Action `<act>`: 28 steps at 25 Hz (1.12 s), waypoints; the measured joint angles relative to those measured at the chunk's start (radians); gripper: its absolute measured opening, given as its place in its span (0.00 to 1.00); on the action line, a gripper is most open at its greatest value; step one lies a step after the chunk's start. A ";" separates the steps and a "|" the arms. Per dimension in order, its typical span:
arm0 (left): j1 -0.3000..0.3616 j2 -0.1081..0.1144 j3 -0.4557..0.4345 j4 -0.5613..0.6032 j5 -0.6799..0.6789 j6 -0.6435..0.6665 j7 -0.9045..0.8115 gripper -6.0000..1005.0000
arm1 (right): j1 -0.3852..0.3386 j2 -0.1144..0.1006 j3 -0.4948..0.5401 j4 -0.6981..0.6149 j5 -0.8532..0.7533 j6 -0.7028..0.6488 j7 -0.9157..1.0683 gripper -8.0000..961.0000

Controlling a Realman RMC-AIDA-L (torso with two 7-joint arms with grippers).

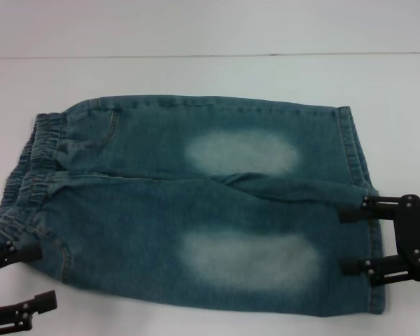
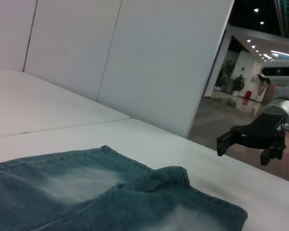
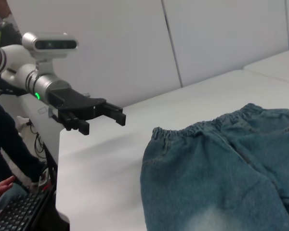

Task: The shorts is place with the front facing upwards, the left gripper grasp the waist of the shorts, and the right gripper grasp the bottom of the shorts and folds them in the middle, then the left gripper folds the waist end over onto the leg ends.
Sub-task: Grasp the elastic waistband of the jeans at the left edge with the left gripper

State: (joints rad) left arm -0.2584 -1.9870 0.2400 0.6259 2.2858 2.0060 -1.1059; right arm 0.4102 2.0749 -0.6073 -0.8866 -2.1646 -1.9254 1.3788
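Blue denim shorts [image 1: 196, 210] lie flat on the white table [image 1: 210, 77], front up, with pale faded patches on both thighs. The elastic waist [image 1: 28, 175] is at the left and the leg ends [image 1: 357, 154] at the right. My left gripper [image 1: 47, 276] is open at the near-left corner, just off the waist; in the right wrist view the left gripper [image 3: 103, 120] hovers apart from the waist [image 3: 192, 130]. My right gripper [image 1: 341, 240] is open by the near leg's hem; in the left wrist view the right gripper [image 2: 241, 139] hangs above and beyond the leg ends [image 2: 183, 178].
White wall panels [image 2: 135, 57] stand behind the table. Bare table surface [image 3: 101, 163] surrounds the shorts on all sides. In the right wrist view a keyboard [image 3: 19, 211] and a person's hand [image 3: 2, 185] sit below the table edge.
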 joint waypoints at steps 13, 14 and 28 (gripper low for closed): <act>-0.023 0.006 0.011 0.002 0.021 -0.008 -0.039 0.87 | -0.002 0.006 -0.023 -0.008 -0.003 -0.008 -0.027 0.93; -0.024 0.007 0.011 0.002 0.021 -0.008 -0.040 0.87 | -0.003 0.006 -0.022 -0.008 -0.002 -0.010 -0.029 0.93; -0.045 -0.005 -0.011 0.086 0.010 -0.084 -0.143 0.87 | 0.002 0.003 0.013 -0.008 0.005 -0.019 -0.036 0.93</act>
State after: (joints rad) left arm -0.3030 -1.9924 0.2294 0.7117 2.2959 1.9218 -1.2485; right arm 0.4121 2.0784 -0.5939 -0.8946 -2.1597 -1.9439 1.3427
